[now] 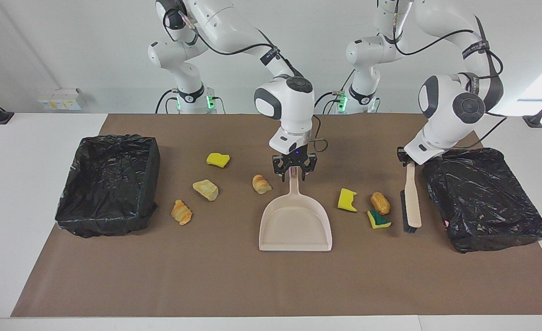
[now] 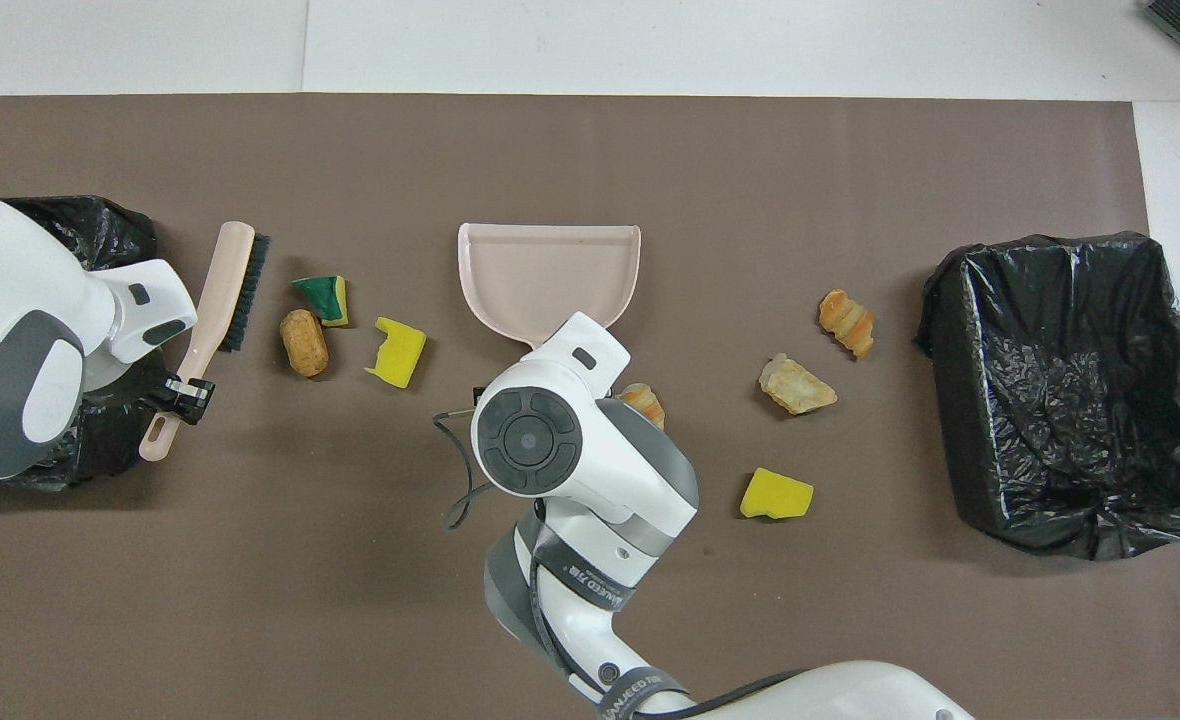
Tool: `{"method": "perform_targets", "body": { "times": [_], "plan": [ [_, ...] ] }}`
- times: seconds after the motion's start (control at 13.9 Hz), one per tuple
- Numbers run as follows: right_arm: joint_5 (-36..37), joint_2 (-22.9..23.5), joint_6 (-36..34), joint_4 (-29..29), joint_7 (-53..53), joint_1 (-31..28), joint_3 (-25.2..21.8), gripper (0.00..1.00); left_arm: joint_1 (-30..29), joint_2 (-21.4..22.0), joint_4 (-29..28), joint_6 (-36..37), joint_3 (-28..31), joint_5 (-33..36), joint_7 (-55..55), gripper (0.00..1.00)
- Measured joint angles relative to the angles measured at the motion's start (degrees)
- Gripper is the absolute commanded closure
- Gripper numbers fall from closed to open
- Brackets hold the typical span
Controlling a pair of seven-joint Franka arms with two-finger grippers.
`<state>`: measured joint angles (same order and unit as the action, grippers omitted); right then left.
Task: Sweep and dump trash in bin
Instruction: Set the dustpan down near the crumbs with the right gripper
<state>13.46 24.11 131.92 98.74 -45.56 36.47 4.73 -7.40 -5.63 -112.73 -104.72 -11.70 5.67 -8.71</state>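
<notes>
Right gripper at the dustpan handle; trash beside it, more scraps toward each bin.

One high camera faces the robots across the bench, the other looks steeply down from their end; both cover the brown mat.

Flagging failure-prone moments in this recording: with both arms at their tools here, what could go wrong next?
1. The right gripper straddles the dustpan handle near its tip; a shallow grip could let the pan swing or slip when lifted.
2. A bread lump lies right beside that handle and may get knocked away.
3. The left gripper holds the brush by its handle end, next to the black-lined bin; sweeping could snag the liner.
</notes>
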Motion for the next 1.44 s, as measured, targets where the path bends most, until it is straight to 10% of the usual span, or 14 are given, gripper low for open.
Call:
{"method": "perform_targets", "body": {
  "times": [0.14,0.43,0.93,1.44],
  "plan": [
    [0.0,0.0,0.0,0.4,0.0,0.6,0.0,0.35,0.0,0.0,-0.1,0.1,0.0,0.0,0.1,1.0],
    [0.0,0.0,0.0,1.0,0.0,0.6,-0.1,1.0,0.0,0.0,-0.1,0.1,0.0,0.0,2.9,1.0],
    [0.6,-1.7,-2.7,0.7,6.3,-1.3,-0.4,1.0,0.0,0.0,-0.1,-0.1,0.0,0.0,5.7,1.0],
    [-5.7,-9.5,-17.4,0.9,44.2,-5.8,-0.4,1.0,-0.1,-0.2,-0.3,-0.1,0.3,-1.4,8.6,1.0]
  ]
}}
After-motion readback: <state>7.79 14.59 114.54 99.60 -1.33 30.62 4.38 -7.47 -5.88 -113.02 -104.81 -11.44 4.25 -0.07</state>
